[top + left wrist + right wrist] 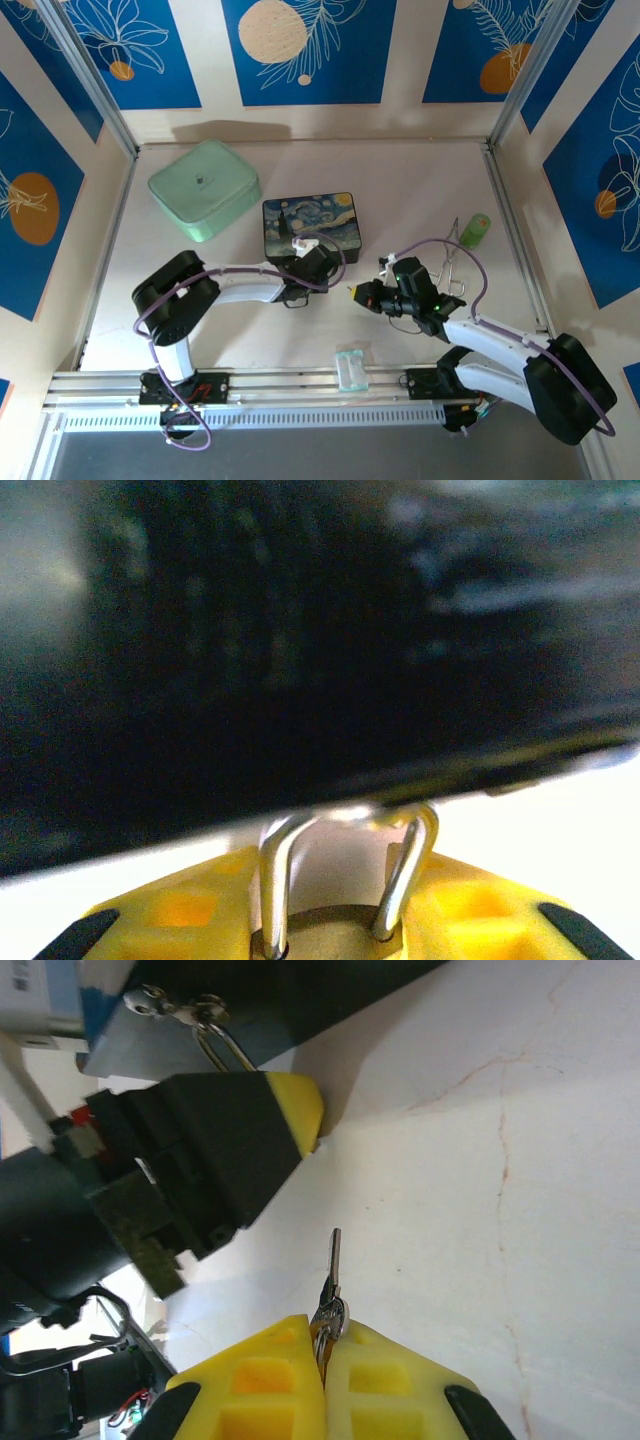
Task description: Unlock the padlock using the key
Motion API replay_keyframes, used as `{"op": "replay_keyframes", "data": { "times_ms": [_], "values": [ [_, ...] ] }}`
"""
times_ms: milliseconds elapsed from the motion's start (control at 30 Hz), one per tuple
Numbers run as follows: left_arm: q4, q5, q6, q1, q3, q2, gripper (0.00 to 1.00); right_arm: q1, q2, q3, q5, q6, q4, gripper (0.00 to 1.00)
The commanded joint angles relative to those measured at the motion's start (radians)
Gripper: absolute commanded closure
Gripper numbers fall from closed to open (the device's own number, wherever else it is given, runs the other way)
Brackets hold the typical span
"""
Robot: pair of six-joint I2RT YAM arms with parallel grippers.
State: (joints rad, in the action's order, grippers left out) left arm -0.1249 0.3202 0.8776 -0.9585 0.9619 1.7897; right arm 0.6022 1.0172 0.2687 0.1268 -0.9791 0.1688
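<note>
The padlock sits between the yellow pads of my left gripper. Its brass body is clamped and its silver shackle sticks out, its top touching the dark side of the starry-night tin. From above, the left gripper is at the tin's front edge. My right gripper is shut on the key; the thin blade points out past the fingertips toward the left gripper's fingers, a short gap away. In the top view the right gripper hovers to the right of the left one.
A mint-green case stands at the back left. A green bottle and a bent silver wire piece lie on the right. A small clear packet rests by the front rail between the arm bases.
</note>
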Motion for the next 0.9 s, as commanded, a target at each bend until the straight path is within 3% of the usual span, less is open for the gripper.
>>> {"op": "replay_keyframes", "data": {
  "times_ms": [0, 300, 600, 867],
  "values": [
    [-0.025, -0.068, 0.055, -0.002, -0.016, -0.041, 0.71, 0.008, 0.027, -0.027, -0.002, 0.029, 0.114, 1.0],
    [0.049, -0.149, 0.175, 0.004, -0.069, -0.103, 0.75, 0.037, 0.133, -0.025, -0.007, 0.002, 0.241, 1.0],
    [0.118, -0.253, 0.381, 0.026, -0.104, -0.149, 0.74, 0.084, 0.291, -0.08, -0.05, -0.009, 0.536, 1.0],
    [0.126, -0.253, 0.508, 0.033, -0.071, -0.119, 0.74, 0.108, 0.343, -0.138, -0.13, -0.05, 0.683, 1.0]
  ]
}}
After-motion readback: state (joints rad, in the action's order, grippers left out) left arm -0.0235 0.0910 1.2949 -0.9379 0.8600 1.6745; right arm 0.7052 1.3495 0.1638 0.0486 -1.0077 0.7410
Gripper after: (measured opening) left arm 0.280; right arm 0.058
